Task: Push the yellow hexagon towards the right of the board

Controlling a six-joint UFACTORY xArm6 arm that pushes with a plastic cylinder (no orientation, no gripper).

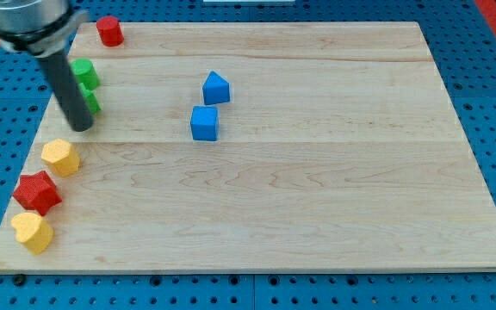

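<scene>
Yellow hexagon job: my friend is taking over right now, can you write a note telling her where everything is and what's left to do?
My tip is down on the board, just above the yellow hexagon in the view and a little to its right, not touching it.
The yellow hexagon sits near the board's left edge, so the push to the right is not done.
Nearby on the left: a red star-shaped block, a yellow heart-shaped block, two green blocks beside the rod, and a red block at the top.
Two blue blocks sit mid-board.
Left: get the tip to the hexagon's left side, then push right.
</scene>
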